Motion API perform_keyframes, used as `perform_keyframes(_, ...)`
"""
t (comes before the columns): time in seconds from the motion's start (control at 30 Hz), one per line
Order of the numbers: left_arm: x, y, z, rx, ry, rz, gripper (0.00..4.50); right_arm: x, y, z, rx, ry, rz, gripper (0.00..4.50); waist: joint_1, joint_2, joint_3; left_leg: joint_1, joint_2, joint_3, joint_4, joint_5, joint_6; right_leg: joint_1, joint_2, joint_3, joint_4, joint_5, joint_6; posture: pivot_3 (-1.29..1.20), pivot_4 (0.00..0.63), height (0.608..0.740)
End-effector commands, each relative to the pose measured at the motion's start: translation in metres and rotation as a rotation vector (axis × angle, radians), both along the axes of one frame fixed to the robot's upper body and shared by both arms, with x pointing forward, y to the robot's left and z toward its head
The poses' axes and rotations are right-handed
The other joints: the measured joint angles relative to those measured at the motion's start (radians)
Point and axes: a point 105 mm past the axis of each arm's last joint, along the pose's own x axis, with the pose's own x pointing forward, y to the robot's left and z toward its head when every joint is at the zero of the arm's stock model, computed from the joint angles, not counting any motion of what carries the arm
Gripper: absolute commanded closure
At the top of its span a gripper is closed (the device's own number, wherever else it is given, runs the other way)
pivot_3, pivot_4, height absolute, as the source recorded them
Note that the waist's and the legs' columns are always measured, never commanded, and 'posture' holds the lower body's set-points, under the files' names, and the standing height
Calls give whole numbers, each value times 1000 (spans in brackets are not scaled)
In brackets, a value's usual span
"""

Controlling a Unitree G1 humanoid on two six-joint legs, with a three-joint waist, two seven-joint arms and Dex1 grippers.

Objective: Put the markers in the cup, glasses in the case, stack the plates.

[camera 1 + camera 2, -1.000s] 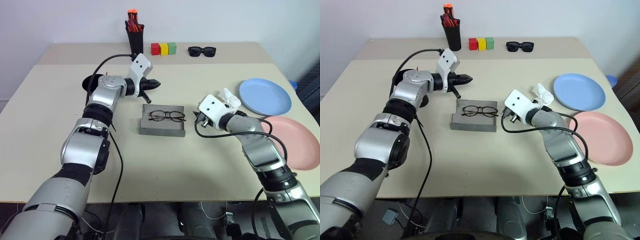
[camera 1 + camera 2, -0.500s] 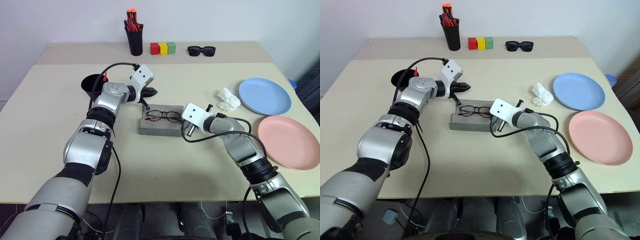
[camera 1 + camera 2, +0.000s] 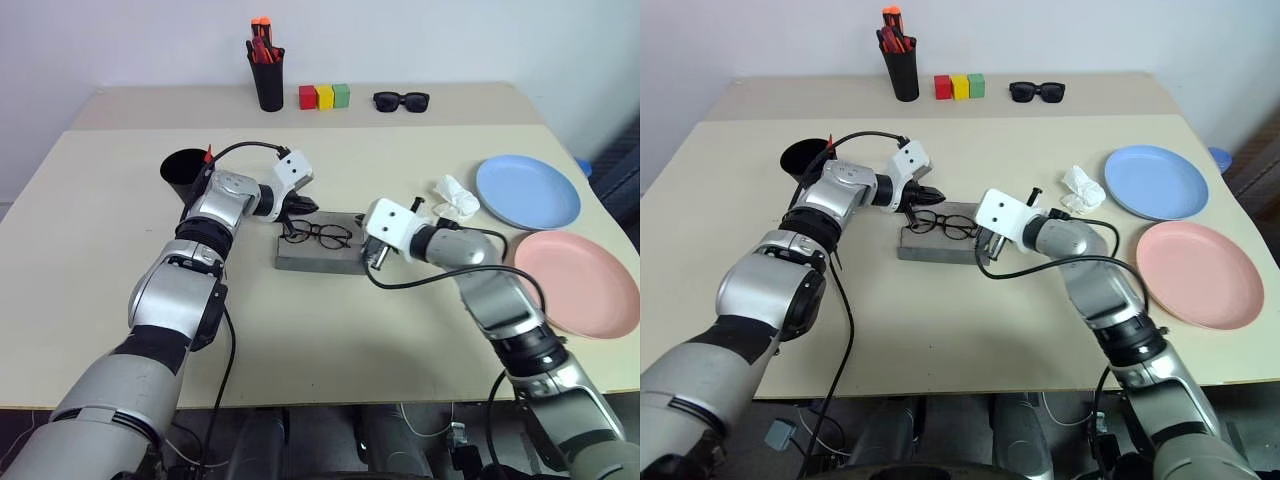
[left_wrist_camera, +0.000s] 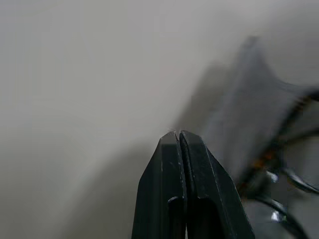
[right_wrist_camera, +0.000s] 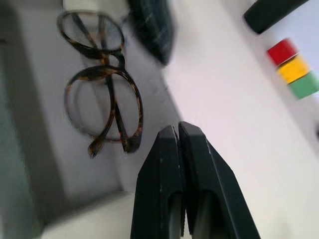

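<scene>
Both grippers empty, fingers pressed together: left gripper (image 3: 304,207) at case (image 3: 322,256) far-left corner, right gripper (image 3: 372,258) at its right end. Glasses (image 3: 314,234) between them, lying on open case. Risk: closed tips nudging frame off, or shoving case askew. Flap hard to make out

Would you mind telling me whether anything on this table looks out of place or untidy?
A crumpled white tissue lies loose on the table beside the blue plate. The case still lies open with the glasses on it.
</scene>
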Motion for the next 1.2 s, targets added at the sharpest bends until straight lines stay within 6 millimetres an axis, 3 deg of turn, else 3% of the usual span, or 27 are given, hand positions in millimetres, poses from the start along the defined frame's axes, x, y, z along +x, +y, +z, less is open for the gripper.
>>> perform_keyframes(0.03,-8,1,8,-5,19,-82,4500,-22,1,27,57,-41,77,4439,-6,0,0,0,0,0,0,0,0,0,0,0,0,0,0,0,150,740)
perform_keyframes(0.17,-20,8,3,2,70,-171,4500,-46,-12,22,49,32,110,4439,-7,0,0,1,0,0,0,0,0,1,0,0,1,0,0,0,150,740)
perform_keyframes(0.3,-19,8,16,-96,80,-149,4500,-65,-6,12,44,109,170,4439,-7,0,0,2,0,0,1,0,0,1,0,1,1,0,0,0,150,740)
perform_keyframes(0.47,-25,12,29,-146,53,-187,4500,-70,16,6,53,113,205,4439,-7,0,0,2,0,0,2,0,0,1,0,1,2,0,0,0,150,740)
perform_keyframes(0.67,-41,25,29,-119,8,-238,4500,-71,23,6,70,117,221,4439,-5,0,0,2,0,0,1,0,0,1,0,1,2,0,0,0,150,740)
perform_keyframes(0.93,15,38,53,-176,-189,202,4500,-73,27,4,82,129,244,4439,3,0,0,1,0,-1,4,0,0,2,0,0,2,0,0,0,150,740)
perform_keyframes(1.2,30,25,36,40,-279,241,4500,-76,34,4,110,133,257,4439,-5,0,0,2,0,-1,4,0,0,2,0,0,2,0,0,0,150,740)
